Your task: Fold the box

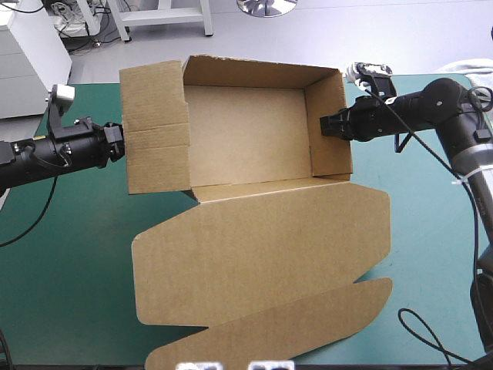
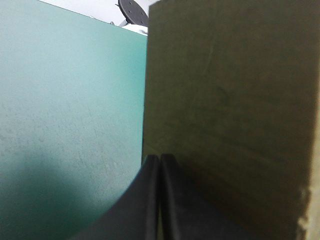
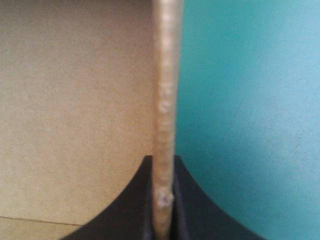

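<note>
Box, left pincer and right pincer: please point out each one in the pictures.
Box (image 1: 246,135): high view, on the tray's floor.
Left pincer (image 2: 159,161): left wrist view, midway between its fingertips.
Right pincer (image 3: 163,162): right wrist view, midway between its fingertips.

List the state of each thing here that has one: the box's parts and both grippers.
box: open tray, half formed.
far wall: raised.
right wall: raised, pinched in the right gripper.
left panel: splayed outward, not tucked.
lid: flat on the teal-green cover.
left gripper: shut, tips at the left panel's outer edge.
right gripper: shut on the right wall.
</note>
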`<control>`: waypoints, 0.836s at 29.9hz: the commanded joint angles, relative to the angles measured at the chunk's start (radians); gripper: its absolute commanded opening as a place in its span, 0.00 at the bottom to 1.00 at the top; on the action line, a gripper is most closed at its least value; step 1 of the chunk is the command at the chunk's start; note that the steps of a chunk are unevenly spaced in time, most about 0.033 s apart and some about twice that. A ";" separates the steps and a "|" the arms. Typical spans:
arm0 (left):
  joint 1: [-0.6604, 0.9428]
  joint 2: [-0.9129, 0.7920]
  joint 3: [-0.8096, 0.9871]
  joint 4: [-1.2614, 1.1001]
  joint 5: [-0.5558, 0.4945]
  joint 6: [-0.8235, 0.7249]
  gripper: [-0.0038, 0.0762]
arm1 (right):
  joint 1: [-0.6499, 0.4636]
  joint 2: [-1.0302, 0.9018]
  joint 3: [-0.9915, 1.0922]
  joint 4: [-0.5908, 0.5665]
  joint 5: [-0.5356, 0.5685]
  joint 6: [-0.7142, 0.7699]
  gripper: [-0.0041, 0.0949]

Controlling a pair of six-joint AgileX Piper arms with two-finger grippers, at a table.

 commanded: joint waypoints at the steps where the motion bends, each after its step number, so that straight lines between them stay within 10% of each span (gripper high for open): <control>1: -0.006 -0.028 -0.027 -0.073 0.022 0.004 0.04 | 0.019 -0.025 -0.026 0.068 -0.073 0.014 0.03; 25: -0.015 -0.028 -0.027 0.015 -0.030 0.013 0.04 | 0.140 0.045 -0.026 0.067 -0.201 0.023 0.03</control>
